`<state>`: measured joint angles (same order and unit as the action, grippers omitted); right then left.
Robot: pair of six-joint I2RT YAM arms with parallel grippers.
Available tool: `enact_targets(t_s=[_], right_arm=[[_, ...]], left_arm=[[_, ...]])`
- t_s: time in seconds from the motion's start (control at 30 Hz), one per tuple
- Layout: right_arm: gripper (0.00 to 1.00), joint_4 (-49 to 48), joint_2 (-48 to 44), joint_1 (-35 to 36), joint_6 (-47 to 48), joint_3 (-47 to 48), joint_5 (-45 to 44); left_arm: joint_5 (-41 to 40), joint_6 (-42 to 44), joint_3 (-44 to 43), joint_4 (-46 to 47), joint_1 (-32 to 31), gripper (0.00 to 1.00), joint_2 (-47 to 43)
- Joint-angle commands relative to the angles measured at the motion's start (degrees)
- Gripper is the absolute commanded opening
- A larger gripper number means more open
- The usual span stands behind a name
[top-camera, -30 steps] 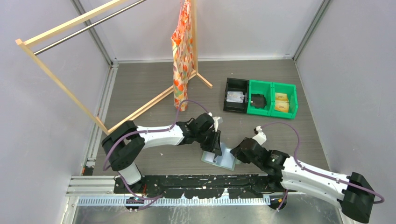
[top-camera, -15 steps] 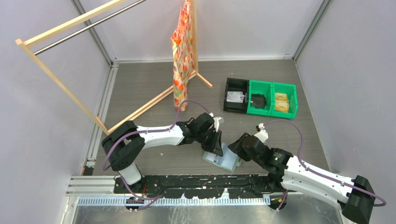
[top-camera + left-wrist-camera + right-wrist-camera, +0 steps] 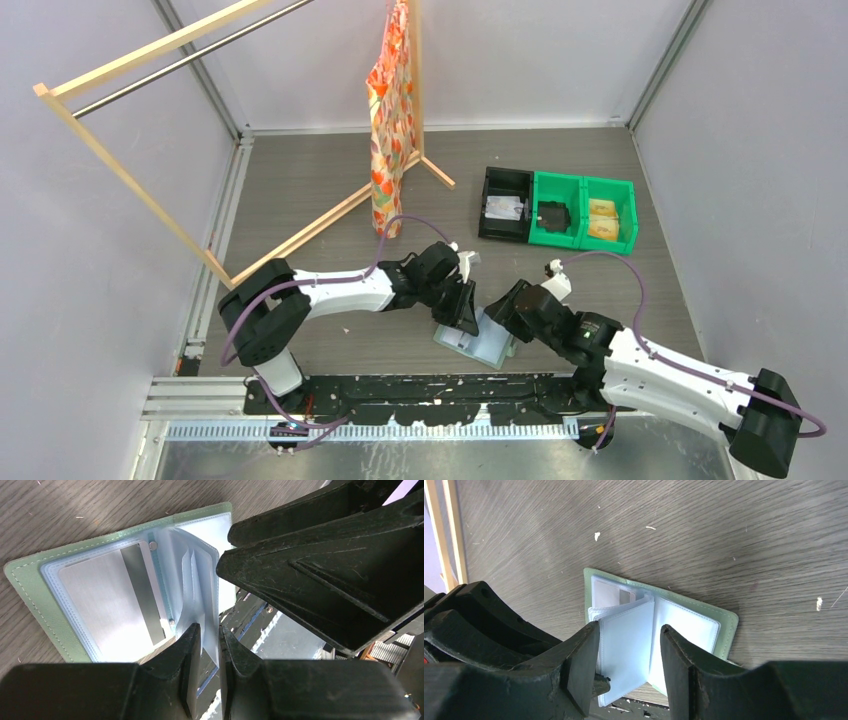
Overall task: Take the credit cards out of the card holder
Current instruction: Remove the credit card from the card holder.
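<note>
The sage-green card holder [image 3: 492,346] lies open on the table near its front edge. My left gripper [image 3: 463,318] is shut on one upright pale blue inner pocket leaf [image 3: 204,575], pinched between its fingertips [image 3: 196,637]. A silver card with a dark stripe [image 3: 107,605] sits in a clear pocket of the holder's left half [image 3: 27,587]. My right gripper [image 3: 505,310] is open just above the holder. In the right wrist view the right gripper [image 3: 630,632] has its jaws standing either side of the raised leaf [image 3: 626,642] without touching it, and the green cover [image 3: 726,625] shows beyond.
A wooden clothes rack [image 3: 150,180] with an orange patterned cloth [image 3: 388,120] stands at the back left. A black bin [image 3: 505,205] and two green bins [image 3: 585,210] stand at the back right. The black rail [image 3: 430,395] runs along the table's front edge.
My right gripper has risen a little and opened, over the open card holder. My left gripper has stayed put, still pinching the leaf.
</note>
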<state>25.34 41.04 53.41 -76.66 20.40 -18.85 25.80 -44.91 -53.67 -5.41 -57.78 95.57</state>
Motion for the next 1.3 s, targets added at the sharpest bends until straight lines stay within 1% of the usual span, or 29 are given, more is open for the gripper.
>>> enact_targets(t_s=[0.0,0.27,0.5,0.77,1.07,1.27], right_arm=[[0.53,-1.78,0.1,-0.06,0.17,0.23,-0.41],[0.53,-2.07,-1.6,-0.03,1.15,0.46,-0.22],[0.52,-2.04,1.32,-0.07,2.92,0.56,0.77],[0.52,-4.78,4.5,-0.05,3.96,0.29,3.12],[0.52,-7.45,1.39,-0.06,4.6,-0.62,4.05],[0.52,-7.22,3.52,-0.03,4.25,-1.11,4.58]], left_arm=[[1.31,0.39,-1.52,1.85,-0.4,0.21,0.36],[1.62,0.43,-1.74,1.98,-0.38,0.21,0.84],[1.53,0.41,-1.8,2.0,-0.4,0.21,0.81],[1.59,0.42,-1.78,2.0,-0.36,0.21,0.98],[1.7,0.52,-2.06,2.02,-0.4,0.21,1.28],[1.7,0.52,-2.17,1.94,-0.4,0.21,1.37]])
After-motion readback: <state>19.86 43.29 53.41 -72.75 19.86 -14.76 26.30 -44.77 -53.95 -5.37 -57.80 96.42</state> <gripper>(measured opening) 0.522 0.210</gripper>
